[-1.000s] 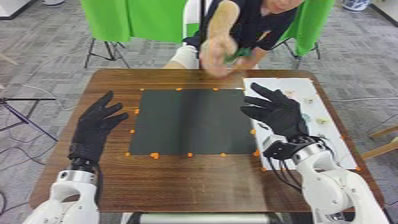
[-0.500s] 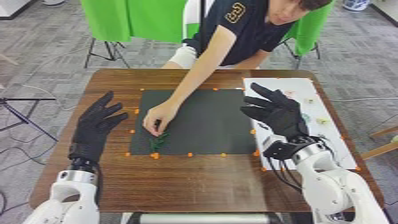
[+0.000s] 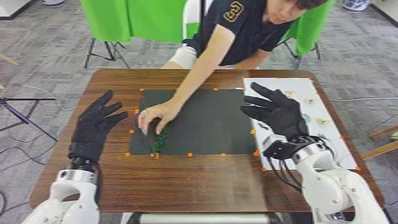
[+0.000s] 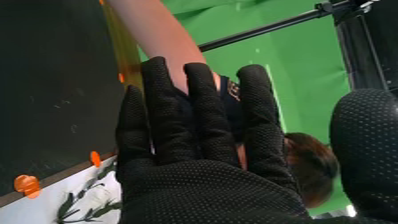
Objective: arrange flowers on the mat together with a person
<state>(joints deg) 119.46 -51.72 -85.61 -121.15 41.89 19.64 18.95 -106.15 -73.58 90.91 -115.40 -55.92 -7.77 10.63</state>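
By the green sprig (image 3: 159, 143), a person's hand (image 3: 160, 113) has moved in over the dark mat — robot's left hand (image 3: 91, 125) and right hand (image 3: 282, 116) unclenched.

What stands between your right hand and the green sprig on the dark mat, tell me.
Nothing visible stands between the right hand and the green sprig; the flat dark mat stretches between them. A person's hand is at the sprig's far end, though, and may be in the way there.
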